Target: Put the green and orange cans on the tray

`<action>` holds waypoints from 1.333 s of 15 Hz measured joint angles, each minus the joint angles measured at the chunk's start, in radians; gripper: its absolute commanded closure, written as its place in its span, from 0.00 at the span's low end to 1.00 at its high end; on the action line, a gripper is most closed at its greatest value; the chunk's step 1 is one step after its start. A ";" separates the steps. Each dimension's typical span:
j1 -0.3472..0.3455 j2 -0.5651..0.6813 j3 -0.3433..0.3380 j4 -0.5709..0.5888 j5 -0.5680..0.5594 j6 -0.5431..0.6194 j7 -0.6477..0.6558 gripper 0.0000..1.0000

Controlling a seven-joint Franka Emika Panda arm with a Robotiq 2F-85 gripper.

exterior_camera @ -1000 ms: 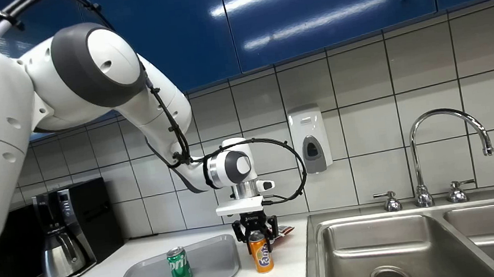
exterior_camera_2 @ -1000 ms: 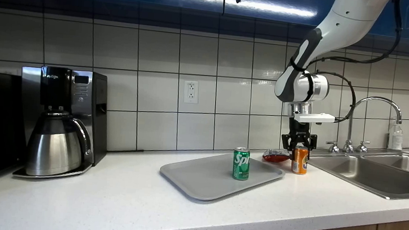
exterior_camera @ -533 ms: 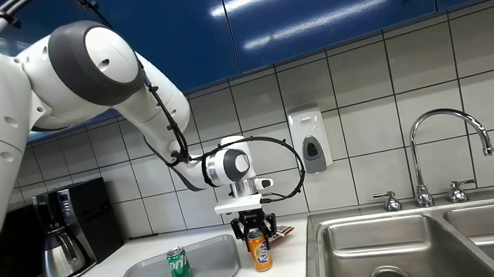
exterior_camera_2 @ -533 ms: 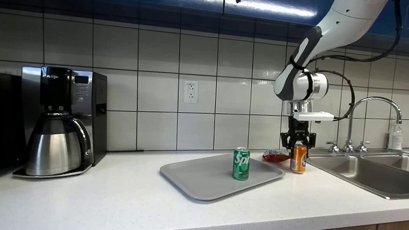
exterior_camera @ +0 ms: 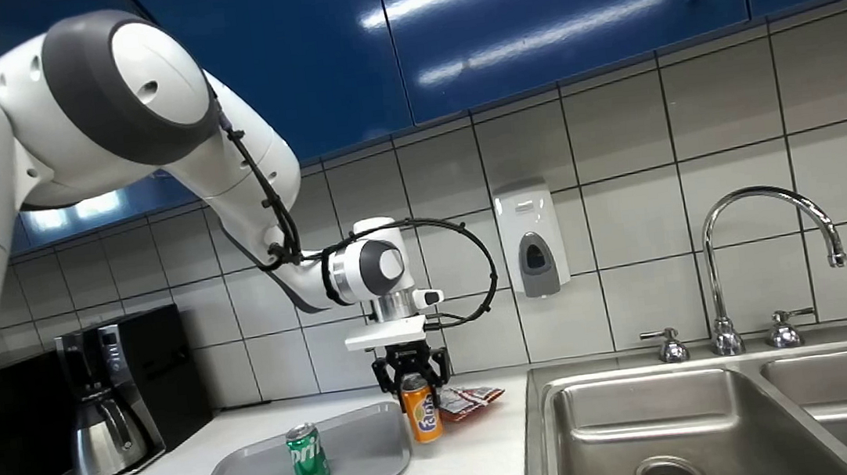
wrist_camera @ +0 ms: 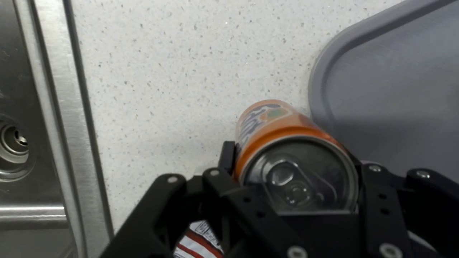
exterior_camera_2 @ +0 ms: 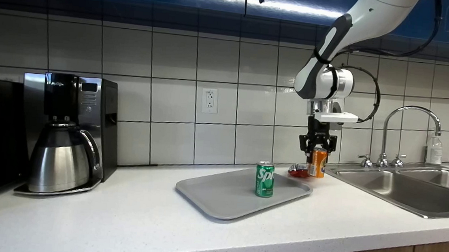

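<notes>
My gripper [exterior_camera: 418,405] is shut on the orange can [exterior_camera: 424,425], one finger on each side of its top. The can is nearly upright and appears slightly raised above the counter, just beside the tray's near-sink end. In the wrist view the can [wrist_camera: 276,120] shows its lid between the fingers [wrist_camera: 292,163], with its base close to the tray's rim. The green can [exterior_camera: 308,458] stands upright on the grey tray [exterior_camera: 368,463]. In an exterior view the green can [exterior_camera_2: 264,180] is on the right part of the tray [exterior_camera_2: 218,194]. The wrist view does not show the green can.
A red and white packet [exterior_camera: 468,401] lies on the counter by the wall, next to the held can. The steel sink [exterior_camera: 536,446] borders the counter. A coffee maker [exterior_camera_2: 69,136] stands at the far left. A soap dispenser [exterior_camera: 533,242] hangs on the wall.
The gripper and orange can have moved up and to the left in both exterior views, toward the tray's end. More of the packet shows in an exterior view. The green can and tray have not moved.
</notes>
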 measured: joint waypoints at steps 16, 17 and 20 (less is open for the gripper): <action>0.133 0.009 0.044 -0.018 -0.056 0.001 0.011 0.61; 0.142 0.014 0.044 -0.014 -0.067 0.001 0.014 0.61; 0.162 0.035 0.045 0.009 -0.082 0.001 0.019 0.61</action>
